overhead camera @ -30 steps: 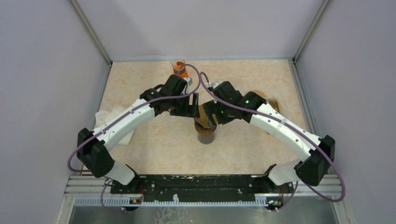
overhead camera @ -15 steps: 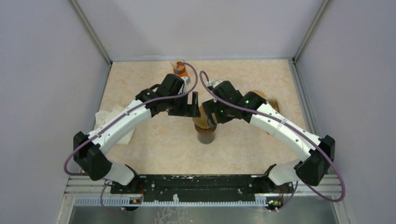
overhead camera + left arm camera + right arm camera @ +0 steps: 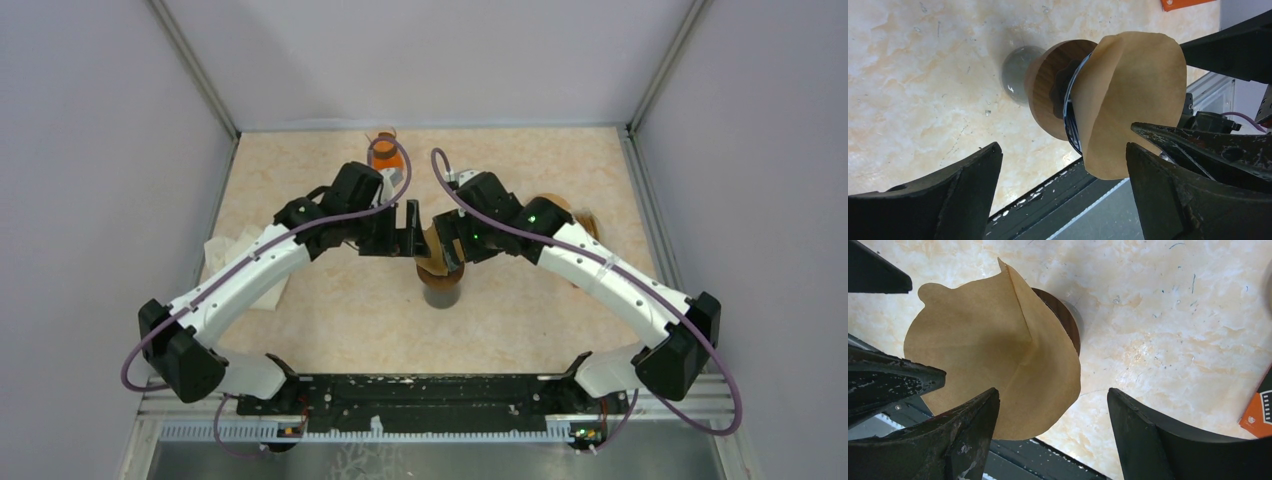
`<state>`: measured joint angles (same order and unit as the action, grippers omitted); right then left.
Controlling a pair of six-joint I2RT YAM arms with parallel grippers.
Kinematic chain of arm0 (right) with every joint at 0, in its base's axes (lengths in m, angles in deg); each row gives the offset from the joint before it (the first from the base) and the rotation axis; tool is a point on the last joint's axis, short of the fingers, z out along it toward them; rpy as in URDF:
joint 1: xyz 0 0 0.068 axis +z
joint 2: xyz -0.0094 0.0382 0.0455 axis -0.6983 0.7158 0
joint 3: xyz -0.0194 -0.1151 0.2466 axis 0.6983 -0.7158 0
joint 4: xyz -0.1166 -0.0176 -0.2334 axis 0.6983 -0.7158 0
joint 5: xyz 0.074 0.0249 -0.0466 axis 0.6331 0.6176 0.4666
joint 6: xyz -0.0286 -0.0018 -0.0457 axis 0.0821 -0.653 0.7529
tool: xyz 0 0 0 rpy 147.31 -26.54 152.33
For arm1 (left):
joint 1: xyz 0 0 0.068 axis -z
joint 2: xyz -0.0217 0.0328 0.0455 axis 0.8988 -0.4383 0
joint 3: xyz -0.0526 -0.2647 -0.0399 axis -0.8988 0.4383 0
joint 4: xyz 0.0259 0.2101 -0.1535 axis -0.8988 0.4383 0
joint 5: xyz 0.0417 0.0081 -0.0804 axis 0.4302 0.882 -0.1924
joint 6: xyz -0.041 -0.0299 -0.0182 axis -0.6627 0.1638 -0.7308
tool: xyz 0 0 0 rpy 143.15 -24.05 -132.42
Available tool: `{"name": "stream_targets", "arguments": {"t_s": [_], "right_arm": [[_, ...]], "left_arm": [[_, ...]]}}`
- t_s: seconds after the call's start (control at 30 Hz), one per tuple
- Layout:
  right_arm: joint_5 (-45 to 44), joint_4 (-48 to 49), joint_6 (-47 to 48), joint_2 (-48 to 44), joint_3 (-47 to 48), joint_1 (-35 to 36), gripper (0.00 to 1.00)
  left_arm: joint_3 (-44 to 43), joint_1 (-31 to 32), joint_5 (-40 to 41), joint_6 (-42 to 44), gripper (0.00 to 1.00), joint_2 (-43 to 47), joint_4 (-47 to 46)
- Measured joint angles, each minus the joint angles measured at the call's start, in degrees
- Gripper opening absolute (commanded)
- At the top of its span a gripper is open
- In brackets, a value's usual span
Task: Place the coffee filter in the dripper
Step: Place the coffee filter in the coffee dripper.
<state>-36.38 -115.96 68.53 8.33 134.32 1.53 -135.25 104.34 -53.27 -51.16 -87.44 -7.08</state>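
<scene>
Backed off toward 9 o'clock, the left pincer [image 3: 411, 230] hangs released at 10 o'clock of the paper filter [image 3: 1128, 100], apart from it. At 1 o'clock the right pincer [image 3: 1053, 395] is also spread, its fingers either side of the filter's edge. The filter sits tilted in the dripper [image 3: 1045, 90], mid-worktop [image 3: 330, 300]

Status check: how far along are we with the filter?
Done: the filter sits in the dripper, though its rim stands well proud and lopsided. In hand: nothing; left gripper and right gripper flank it, both open. Left: probably nudging it down to seat, then backing away.
</scene>
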Motion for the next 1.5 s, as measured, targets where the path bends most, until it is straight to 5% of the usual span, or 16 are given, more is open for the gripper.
{"name": "stream_targets", "arguments": {"t_s": [0.7, 1.5], "right_arm": [[-0.4, -1.8, 0.3, -0.5, -0.9, 0.0, 0.80], [0.1, -1.8, 2.4, -3.4, -1.9, 0.0, 0.80]], "left_arm": [[0.2, 0.8, 4.1, 1.2, 0.85, -4.4, 4.6], [-0.8, 0.8, 3.4, 2.9, 0.92, -3.6, 6.0]]}}
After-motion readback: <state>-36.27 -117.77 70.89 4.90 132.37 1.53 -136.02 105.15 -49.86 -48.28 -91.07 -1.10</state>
